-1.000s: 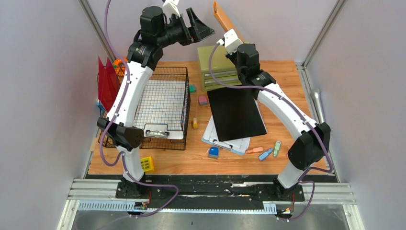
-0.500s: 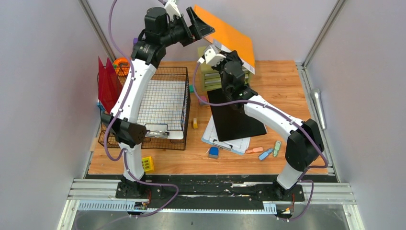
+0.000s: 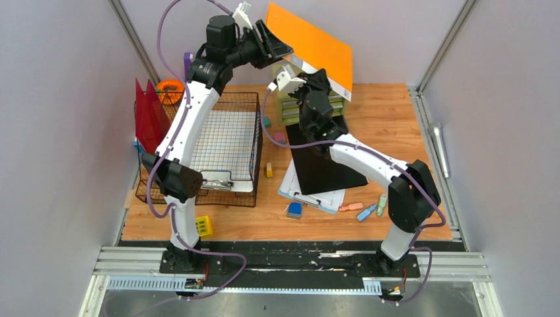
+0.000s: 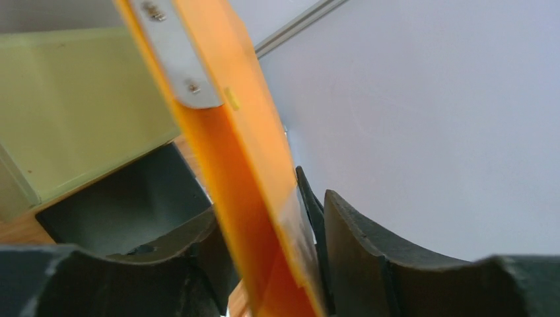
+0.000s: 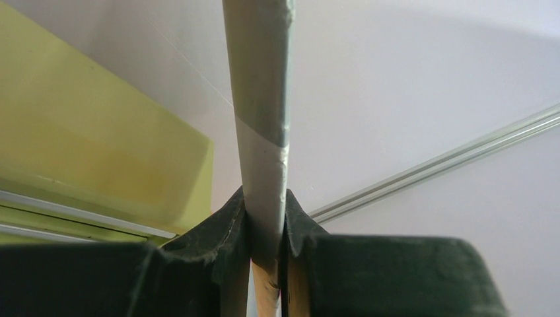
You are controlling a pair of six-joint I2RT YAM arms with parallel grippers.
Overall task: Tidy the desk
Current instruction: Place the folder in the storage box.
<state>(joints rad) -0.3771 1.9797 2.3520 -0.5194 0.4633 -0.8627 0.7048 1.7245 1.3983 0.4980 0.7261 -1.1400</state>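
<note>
An orange clipboard point(image 3: 310, 46) is held up in the air above the back of the desk point(image 3: 396, 112). My right gripper point(image 3: 298, 71) is shut on its lower edge; in the right wrist view the pale edge of the clipboard point(image 5: 261, 132) is pinched between the jaws of that gripper point(image 5: 265, 224). My left gripper point(image 3: 276, 41) reaches in from the left at the clipboard's lower left corner. In the left wrist view the orange clipboard point(image 4: 244, 165) passes between that gripper's point(image 4: 271, 264) open jaws, with its metal clip point(image 4: 175, 53) above.
A green drawer cabinet point(image 3: 290, 105) stands at the back under the clipboard. A wire basket point(image 3: 257, 145) with a clipboard in it sits left, red dividers point(image 3: 148, 109) beside it. A black board point(image 3: 327, 158) lies on papers mid-desk; highlighters point(image 3: 370, 208) and small erasers lie scattered.
My right arm swung the orange clipboard leftward and turned its face up, bringing it between the left jaws. The left jaws have narrowed around it.
</note>
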